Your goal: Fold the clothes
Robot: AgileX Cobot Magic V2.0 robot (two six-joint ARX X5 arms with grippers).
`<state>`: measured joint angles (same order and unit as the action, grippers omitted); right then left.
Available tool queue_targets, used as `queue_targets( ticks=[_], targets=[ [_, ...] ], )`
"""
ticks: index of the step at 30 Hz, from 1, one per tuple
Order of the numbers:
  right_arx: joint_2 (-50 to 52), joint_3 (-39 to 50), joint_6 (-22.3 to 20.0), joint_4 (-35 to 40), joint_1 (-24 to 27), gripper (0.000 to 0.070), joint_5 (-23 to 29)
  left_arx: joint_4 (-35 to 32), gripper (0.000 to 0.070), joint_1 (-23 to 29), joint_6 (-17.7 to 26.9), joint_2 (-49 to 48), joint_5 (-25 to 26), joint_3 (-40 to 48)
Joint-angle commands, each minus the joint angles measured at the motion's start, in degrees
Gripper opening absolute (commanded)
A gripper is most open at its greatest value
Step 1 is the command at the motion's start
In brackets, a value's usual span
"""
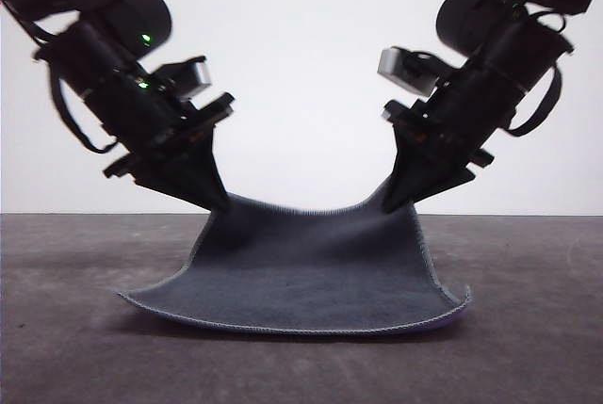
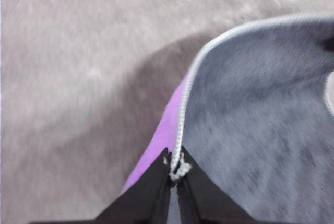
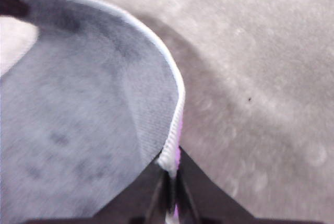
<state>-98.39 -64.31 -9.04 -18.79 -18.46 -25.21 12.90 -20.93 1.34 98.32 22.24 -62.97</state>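
Grey table (image 1: pixel 75 347) is stretching flat across the whole foreground, its surface faintly mottled and matte. A soft dark shadow (image 1: pixel 141 317) is lying on it near the middle. Behind the far edge a plain white wall (image 1: pixel 301 65) is rising, evenly lit. Up close the tabletop is showing pale blotches and one tiny dark speck (image 3: pixel 249 99).

cloth (image 1: pixel 311 272): purple underside mostly hidden | arms: cut off at top edge

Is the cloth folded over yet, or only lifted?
Only lifted: both tools, left and right, pinch the cloth's far corners; near edge lies flat.
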Motion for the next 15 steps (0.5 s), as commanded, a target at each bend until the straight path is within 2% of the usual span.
queue_targets(
  ticks=[1, 10, 15],
  targets=[
    [0.28, 0.07, -0.35, 0.31, -0.37, 0.0005, 0.24, -2.1, 0.0008, -0.9, -1.33, -1.44, -0.04, 1.42],
    [4.69, 4.84, -0.44, 0.96, -3.08, 0.0005, 2.71, -3.82, 0.0008, -1.7, -1.79, -8.53, -0.26, 8.97],
    [7.1, 10.68, -0.19, 5.13, -5.25, 0.0005, 3.65, -3.7, 0.0008, -1.79, -1.81, -10.62, -0.39, 10.39]
  ],
)
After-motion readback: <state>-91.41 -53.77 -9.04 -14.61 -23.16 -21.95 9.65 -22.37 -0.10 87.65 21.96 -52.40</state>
